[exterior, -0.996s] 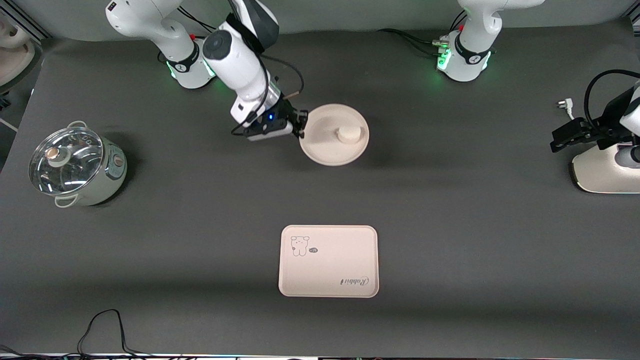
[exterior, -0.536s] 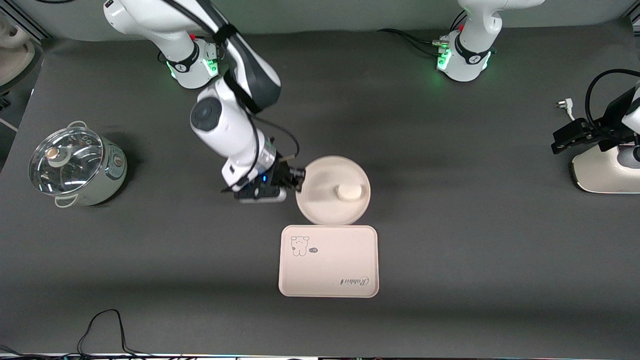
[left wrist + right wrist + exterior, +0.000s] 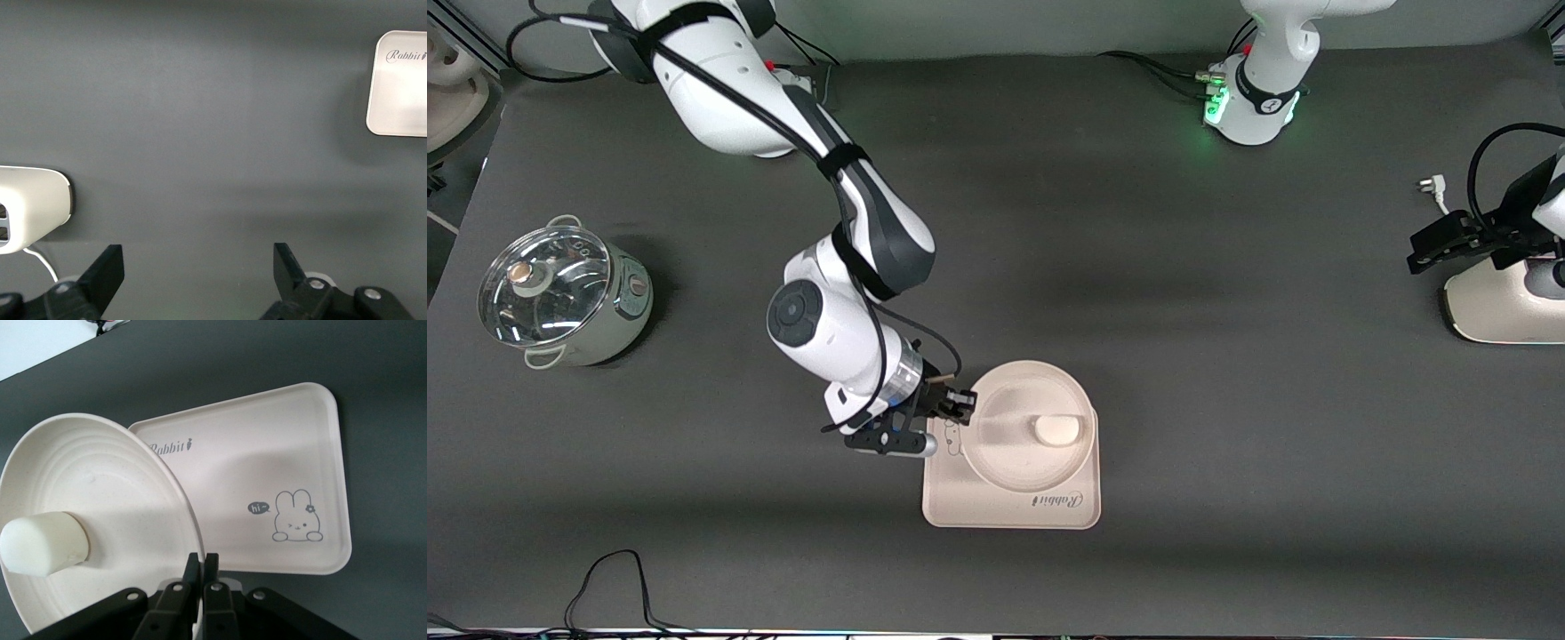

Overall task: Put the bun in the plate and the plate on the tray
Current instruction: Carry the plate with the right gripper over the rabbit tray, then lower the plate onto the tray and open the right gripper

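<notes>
1. Desk [image 3: 1183, 356]: dark grey mat, wide bare stretches at its middle and along the edge nearest the front camera.
2. Tray [image 3: 996, 507]: lies flat near that edge, about midway along it; open mat on every side.
3. Plate [image 3: 1005, 453]: over the tray's half farther from the front camera, its rim reaching past that tray edge; it is held in the air, not resting on the tray.
4. Bun [image 3: 1056, 429]: on the plate, off centre toward the left arm's end.
5. Right tool [image 3: 964, 408]: over the tray corner printed with the cartoon animal, fingers [image 3: 212, 577] pinched together on the plate's rim.
6. Left tool [image 3: 193, 270]: high over bare mat at the left arm's end of the desk, beside a white appliance [image 3: 1498, 307]; fingers spread wide, holding nothing; this arm waits.
7. Glass-lidded pot [image 3: 565, 295]: near the desk edge at the right arm's end, well apart from the tray.
8. Black cable [image 3: 609, 582]: looped at the front-camera edge, toward the right arm's corner.
</notes>
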